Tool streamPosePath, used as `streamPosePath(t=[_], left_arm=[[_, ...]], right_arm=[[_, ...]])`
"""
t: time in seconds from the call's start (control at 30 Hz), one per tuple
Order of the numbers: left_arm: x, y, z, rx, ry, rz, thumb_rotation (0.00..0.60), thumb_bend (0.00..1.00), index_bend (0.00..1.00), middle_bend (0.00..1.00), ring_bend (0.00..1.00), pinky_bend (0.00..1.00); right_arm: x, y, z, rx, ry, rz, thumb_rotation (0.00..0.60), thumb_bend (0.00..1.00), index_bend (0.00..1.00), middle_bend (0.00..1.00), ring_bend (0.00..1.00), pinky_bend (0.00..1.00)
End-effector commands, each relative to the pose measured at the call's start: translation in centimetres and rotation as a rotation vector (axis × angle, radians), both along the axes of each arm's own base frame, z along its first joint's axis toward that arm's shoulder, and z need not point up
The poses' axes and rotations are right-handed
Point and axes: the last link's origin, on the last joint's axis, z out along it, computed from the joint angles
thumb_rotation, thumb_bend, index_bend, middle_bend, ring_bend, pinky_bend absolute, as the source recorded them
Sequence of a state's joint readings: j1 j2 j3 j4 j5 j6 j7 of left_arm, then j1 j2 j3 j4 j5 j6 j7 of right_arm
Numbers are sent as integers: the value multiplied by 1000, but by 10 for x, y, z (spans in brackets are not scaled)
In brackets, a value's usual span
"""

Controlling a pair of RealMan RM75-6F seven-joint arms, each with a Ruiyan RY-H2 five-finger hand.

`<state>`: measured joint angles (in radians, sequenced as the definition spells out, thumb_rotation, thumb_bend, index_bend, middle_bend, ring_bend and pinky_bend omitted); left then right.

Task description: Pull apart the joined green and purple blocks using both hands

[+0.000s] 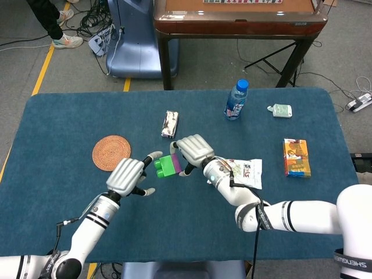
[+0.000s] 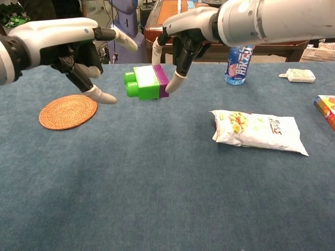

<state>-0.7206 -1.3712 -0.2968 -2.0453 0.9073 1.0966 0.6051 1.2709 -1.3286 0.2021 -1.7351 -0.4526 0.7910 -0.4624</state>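
**Risk assessment: second grasp on the raised blocks**

The right hand (image 2: 180, 39), upper centre of the chest view, is pinching the purple block (image 2: 161, 80) between thumb and fingers and holding the joined pair above the table (image 2: 157, 198). The green block (image 2: 140, 83) is projecting toward frame left, studs outward, at centre-left of the frame. The left hand (image 2: 78, 49), in the upper left of the frame, is hanging just beside the green block with its fingers spread and nothing in them; contact is not visible in either view.

Probable failure modes:

- The left hand is closing off-centre on the studs. The grip is then slipping during the pull.
- The right hand is holding only the narrow purple end. A sideways push from the left fingers is likely twisting the pair out of that pinch and dropping it.
- An uneven pull is levering the blocks rather than separating them.

A dropped pair is likely landing near the woven coaster (image 2: 68, 111) at frame left or the snack bag (image 2: 259, 130) at frame right.
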Motion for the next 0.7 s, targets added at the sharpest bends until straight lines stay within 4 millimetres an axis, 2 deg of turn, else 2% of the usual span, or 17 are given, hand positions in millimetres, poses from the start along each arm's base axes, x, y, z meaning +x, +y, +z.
streamPosePath(t=[0.03, 0.7], left_arm=[[14, 0, -5, -24, 33, -5, 600, 0, 195, 1000, 1000, 1000], [31, 14, -19, -1, 166, 112, 596, 0, 253, 1000, 1000, 1000]], right_arm=[[3, 1, 0, 7, 25, 2, 600, 217, 520, 1000, 1000, 1000], [9, 4, -3, 7, 61, 2, 600, 221, 523, 1000, 1000, 1000]])
